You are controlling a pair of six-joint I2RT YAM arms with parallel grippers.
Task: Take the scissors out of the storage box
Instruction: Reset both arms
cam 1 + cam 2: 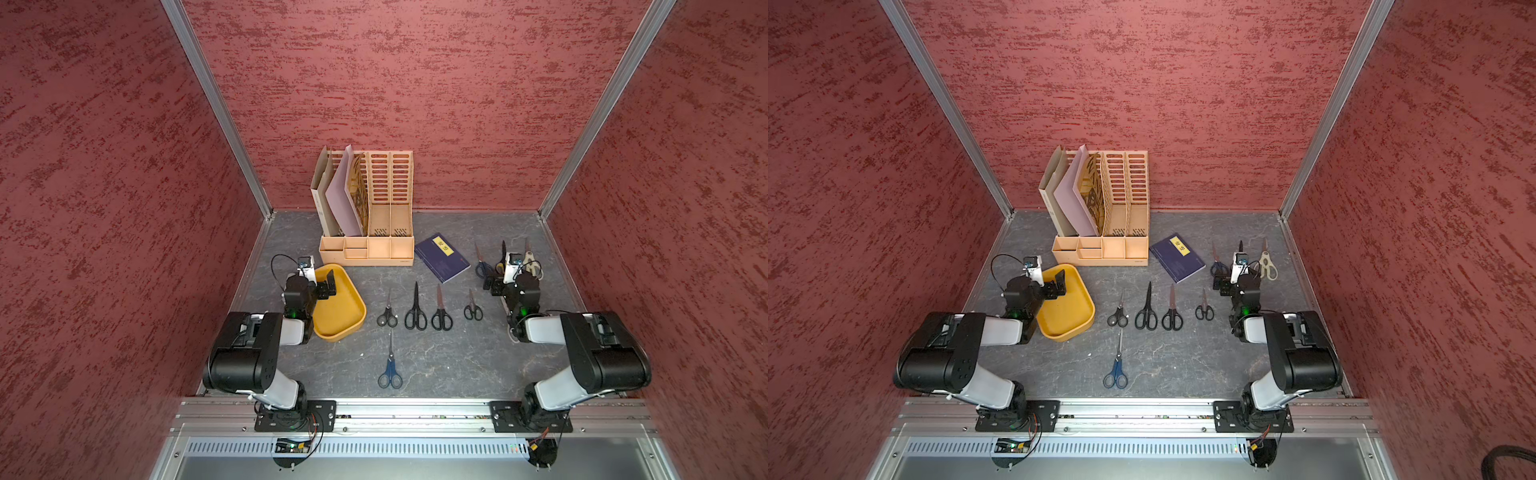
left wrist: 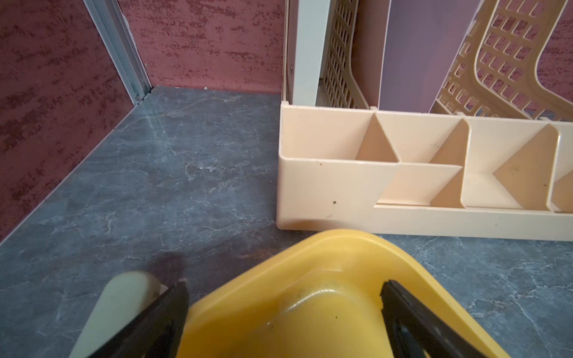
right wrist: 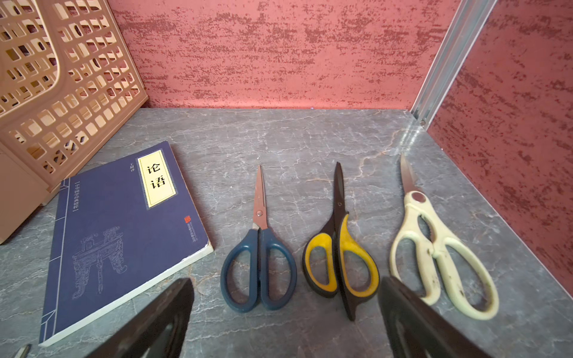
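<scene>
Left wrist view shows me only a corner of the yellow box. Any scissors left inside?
Observer: None that I can see. In both top views the box floor that shows is bare, though the left gripper and its arm hide the left edge.
Operator: Where are they, then?
Observer: At least nine scissors lie on the table: five mid-table, including a blue pair, three at far right, and a pale-handled pair partly under the right arm.
Operator: Is the right gripper holding one?
Observer: No. The right gripper is open and empty, near the yellow-black pair.
</scene>
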